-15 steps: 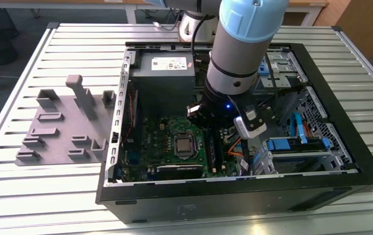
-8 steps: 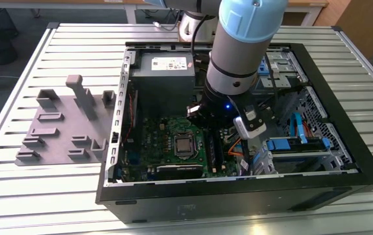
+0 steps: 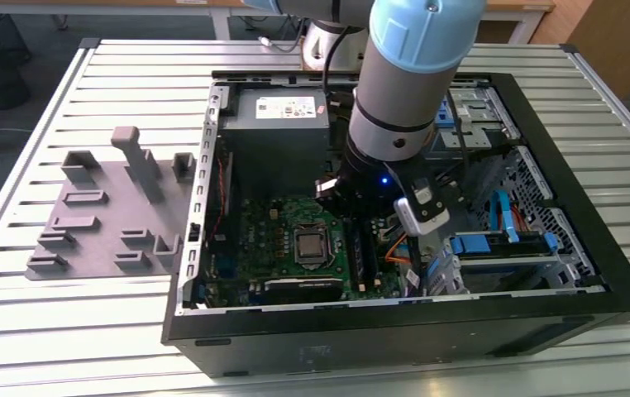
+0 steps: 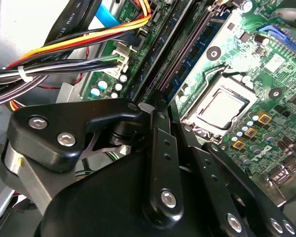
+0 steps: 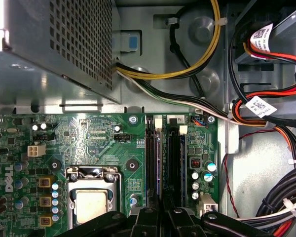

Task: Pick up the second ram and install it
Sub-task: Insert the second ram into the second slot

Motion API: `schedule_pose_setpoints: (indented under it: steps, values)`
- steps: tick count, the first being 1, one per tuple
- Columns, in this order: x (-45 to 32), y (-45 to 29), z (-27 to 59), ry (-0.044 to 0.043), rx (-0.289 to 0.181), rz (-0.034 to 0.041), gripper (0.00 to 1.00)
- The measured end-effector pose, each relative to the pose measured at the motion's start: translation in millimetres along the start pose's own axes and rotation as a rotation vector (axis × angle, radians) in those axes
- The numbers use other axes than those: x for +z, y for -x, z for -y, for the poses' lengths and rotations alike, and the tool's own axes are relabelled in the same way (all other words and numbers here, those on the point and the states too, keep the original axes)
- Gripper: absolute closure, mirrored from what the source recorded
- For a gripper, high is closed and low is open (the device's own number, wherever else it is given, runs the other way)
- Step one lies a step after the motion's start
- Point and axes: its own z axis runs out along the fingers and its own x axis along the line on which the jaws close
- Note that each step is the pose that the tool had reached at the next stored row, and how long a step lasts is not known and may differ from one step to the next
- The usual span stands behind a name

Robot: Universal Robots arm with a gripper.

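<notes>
While the gripper (image 4: 160, 106) pinches the second ram (image 5: 160, 163) edge-on over the slots, it looks light, stiff, fragile; hold by edges.

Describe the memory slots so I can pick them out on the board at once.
Start from the open black computer case and find the green motherboard inside it. Beside the square silver processor socket the memory slots run side by side. They are long, narrow black strips, unlike the squat socket and the small round capacitors near them.
</notes>
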Motion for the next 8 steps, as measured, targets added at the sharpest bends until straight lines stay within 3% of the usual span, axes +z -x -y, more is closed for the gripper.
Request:
schedule_pose_setpoints:
  steps: [8]
  values:
    - [-2.5, -0.1, -0.1, 0.0009, 0.0, 0.0001, 0.86]
